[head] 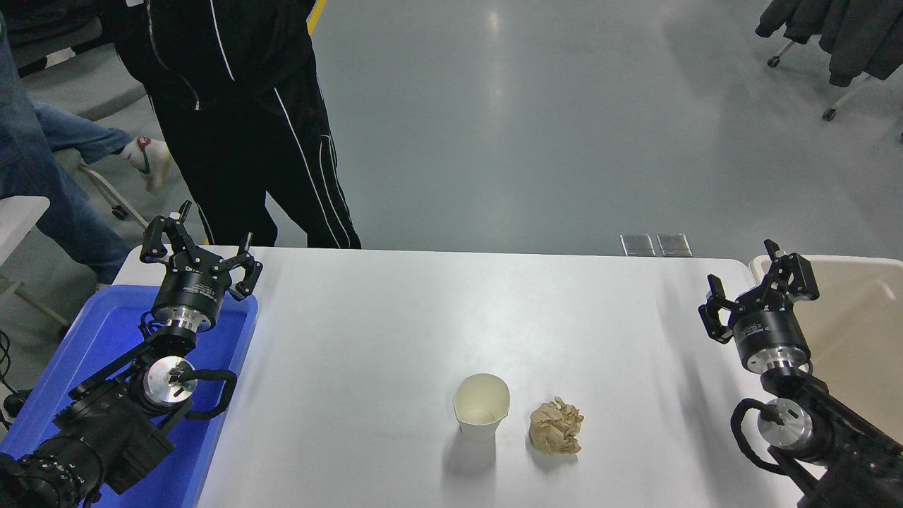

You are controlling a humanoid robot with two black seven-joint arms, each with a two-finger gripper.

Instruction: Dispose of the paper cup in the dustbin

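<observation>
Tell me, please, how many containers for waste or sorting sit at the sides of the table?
2: the blue tray at the left edge, under the left arm, and the dustbin at the right edge, partly cut off.

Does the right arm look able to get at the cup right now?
Probably yes: the right claw is open, and only the crumpled paper ball lies between it and the upright cup.

One paper cup (481, 407) and one crumpled paper ball (556, 425) were counted near the table's near edge; one blue tray (113, 331) at its left edge, one dustbin (861, 317) at its right.
</observation>
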